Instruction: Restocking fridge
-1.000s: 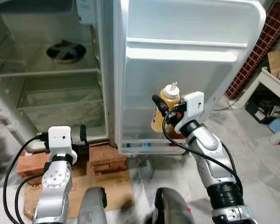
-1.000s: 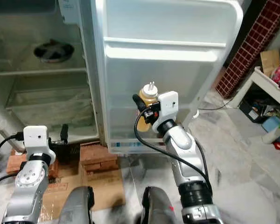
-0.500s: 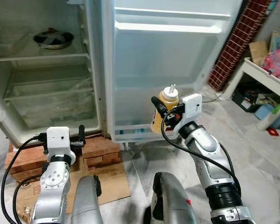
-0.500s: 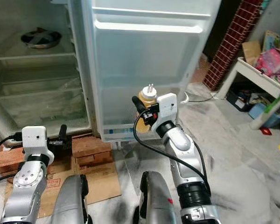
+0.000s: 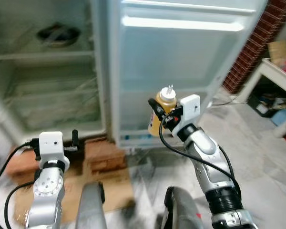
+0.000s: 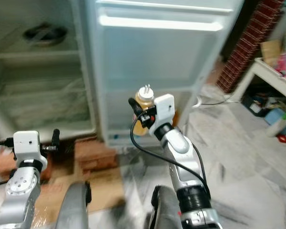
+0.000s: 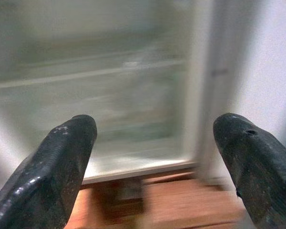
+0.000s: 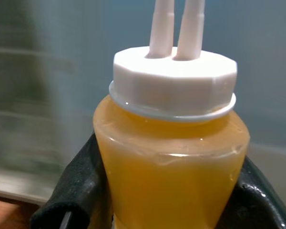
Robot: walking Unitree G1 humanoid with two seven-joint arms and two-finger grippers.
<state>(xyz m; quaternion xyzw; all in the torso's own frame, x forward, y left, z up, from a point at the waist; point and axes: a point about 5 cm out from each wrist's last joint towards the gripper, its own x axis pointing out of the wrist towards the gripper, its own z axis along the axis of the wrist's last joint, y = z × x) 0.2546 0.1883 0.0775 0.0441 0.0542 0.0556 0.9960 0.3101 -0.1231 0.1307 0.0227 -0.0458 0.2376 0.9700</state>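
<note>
My right gripper point(image 5: 158, 116) is shut on a squeeze bottle point(image 5: 162, 110) of yellow sauce with a white two-spout cap, held upright in front of the inner side of the open fridge door point(image 5: 181, 71). In the right wrist view the bottle point(image 8: 174, 152) sits between the black fingers point(image 8: 71, 191). The fridge interior point(image 5: 52, 90) stands open on the left, with a dark bowl point(image 5: 58, 34) on its upper shelf. My left gripper point(image 5: 74, 141) is low at the left, pointing at the fridge's base. Its fingers point(image 7: 52, 167) stand apart, nothing between them.
Red bricks point(image 5: 102, 150) prop up the fridge base, with cardboard point(image 5: 114, 191) on the floor before them. A brick wall point(image 5: 255, 47) and a white table point(image 5: 276, 76) with clutter are at the right. Grey tiled floor point(image 5: 257, 162) spreads to the right.
The camera has shifted and the picture is blurred, so the fridge sits a little differently in view. The right gripper still holds the bottle before the door; the left gripper has moved lower.
</note>
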